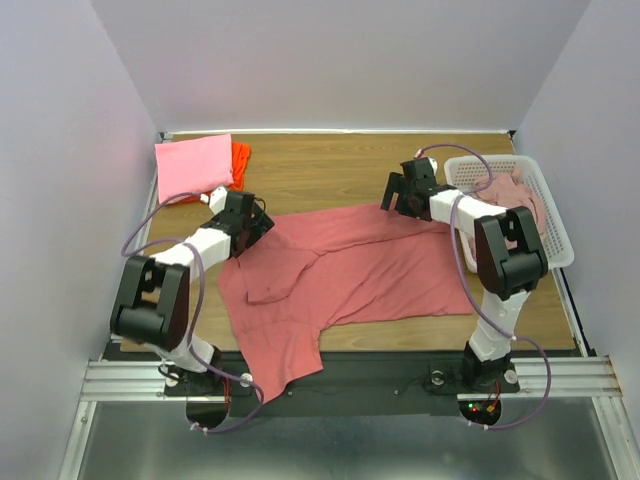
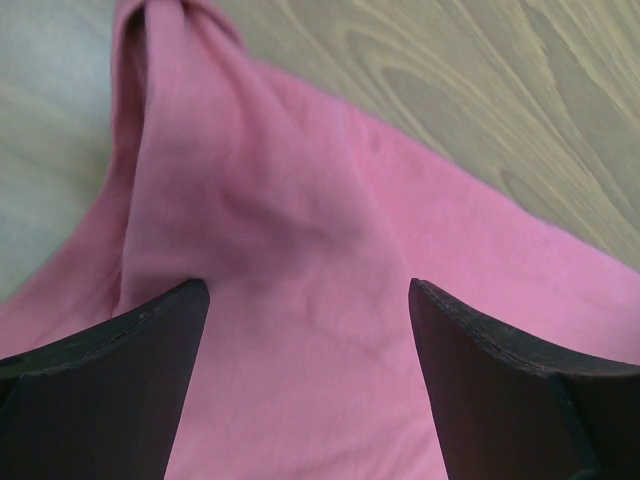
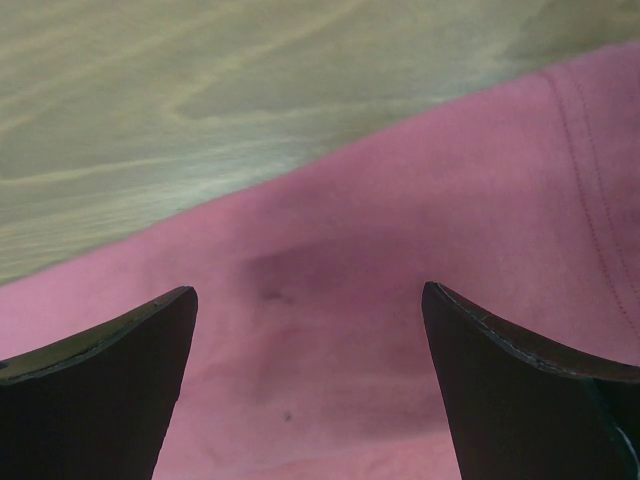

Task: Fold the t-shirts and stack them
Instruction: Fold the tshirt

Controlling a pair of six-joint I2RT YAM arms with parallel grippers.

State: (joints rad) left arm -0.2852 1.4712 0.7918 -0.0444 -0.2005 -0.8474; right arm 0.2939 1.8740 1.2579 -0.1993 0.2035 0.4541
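A large dusty rose-red t-shirt (image 1: 350,270) lies spread on the wooden table, one part hanging over the near edge. My left gripper (image 1: 255,222) is open just above the shirt's upper left edge; the cloth (image 2: 300,330) fills the gap between its jaws. My right gripper (image 1: 397,192) is open over the shirt's upper right edge, with cloth (image 3: 330,330) under its jaws. A folded bright pink t-shirt (image 1: 193,166) lies at the back left on an orange-red one (image 1: 240,160). Paler pink shirts (image 1: 510,195) sit in the basket.
A white plastic mesh basket (image 1: 555,225) stands at the right edge of the table behind the right arm. Bare wooden tabletop (image 1: 320,165) shows at the back between the folded stack and the basket. Grey walls close in at the left, right and back.
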